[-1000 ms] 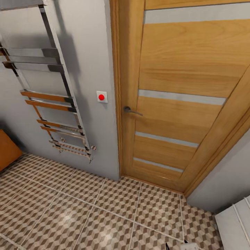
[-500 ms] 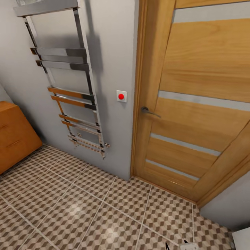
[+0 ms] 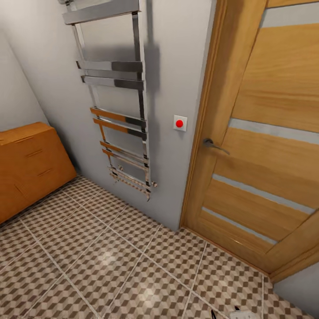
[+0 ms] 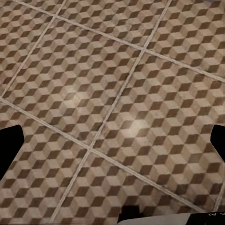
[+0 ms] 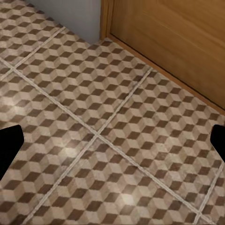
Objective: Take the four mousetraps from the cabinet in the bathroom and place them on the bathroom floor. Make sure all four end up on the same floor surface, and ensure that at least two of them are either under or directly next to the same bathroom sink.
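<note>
The cabinet (image 3: 31, 164), orange-brown with slim handles on its drawers, stands against the wall at the left of the head view, all drawers shut. The bathroom floor (image 3: 110, 261), tiled in a brown and beige cube pattern, spreads out in front of it. The mousetraps and the sink are out of view. In the left wrist view my left gripper (image 4: 112, 140) hangs open over bare tiles, its dark fingertips (image 4: 10, 143) far apart. My right gripper (image 5: 112, 143) is also open above tiles, close to the foot of the door, with nothing between its fingertips (image 5: 9, 145).
A chrome towel radiator (image 3: 117, 102) hangs on the grey wall beside the cabinet. A white switch with a red button (image 3: 179, 123) sits next to a shut wooden door (image 3: 266, 146) with a lever handle (image 3: 213, 144). Open floor lies between me and the cabinet.
The head camera has swung left: the door and radiator slid right in the picture and much more of the cabinet has come into view at the left.
</note>
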### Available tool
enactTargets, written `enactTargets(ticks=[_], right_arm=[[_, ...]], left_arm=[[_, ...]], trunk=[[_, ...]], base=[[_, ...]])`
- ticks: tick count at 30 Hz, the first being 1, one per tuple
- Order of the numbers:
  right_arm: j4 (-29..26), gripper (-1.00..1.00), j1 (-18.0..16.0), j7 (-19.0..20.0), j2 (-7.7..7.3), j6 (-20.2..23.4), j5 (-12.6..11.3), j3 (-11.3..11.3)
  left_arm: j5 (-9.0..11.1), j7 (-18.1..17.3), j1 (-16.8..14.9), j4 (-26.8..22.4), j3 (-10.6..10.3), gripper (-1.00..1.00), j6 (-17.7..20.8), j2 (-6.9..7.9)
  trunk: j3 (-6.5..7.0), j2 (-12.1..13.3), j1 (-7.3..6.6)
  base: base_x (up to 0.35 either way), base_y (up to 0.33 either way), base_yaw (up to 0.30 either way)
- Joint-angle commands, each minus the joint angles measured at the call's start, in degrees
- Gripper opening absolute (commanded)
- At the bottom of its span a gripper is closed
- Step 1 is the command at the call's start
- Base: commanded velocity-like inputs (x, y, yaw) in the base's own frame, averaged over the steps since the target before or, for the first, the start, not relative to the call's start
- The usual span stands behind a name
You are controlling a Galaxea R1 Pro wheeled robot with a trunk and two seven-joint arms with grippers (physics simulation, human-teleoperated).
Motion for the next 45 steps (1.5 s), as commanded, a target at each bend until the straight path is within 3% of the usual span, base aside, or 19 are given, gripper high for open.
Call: enactTargets(ticks=[1,45], right_arm=[[0.01,1.0,-0.02,-0.16,-0.01,-0.15,-0.47,0.53],[0.01,1.0,-0.02,-0.16,-0.01,-0.15,-0.48,0.53]], left_arm=[[0.37,0.16,-0.12,0.26,-0.49,1.0,-0.35,-0.05],[0.37,0.07,0.05,0.25,-0.49,1.0,-0.43,-0.06]], trunk=[[-0.1,-0.11,0.03],[-0.1,-0.11,0.03]], base=[[0.0,0.0,0.287],[0.0,0.0,0.287]])
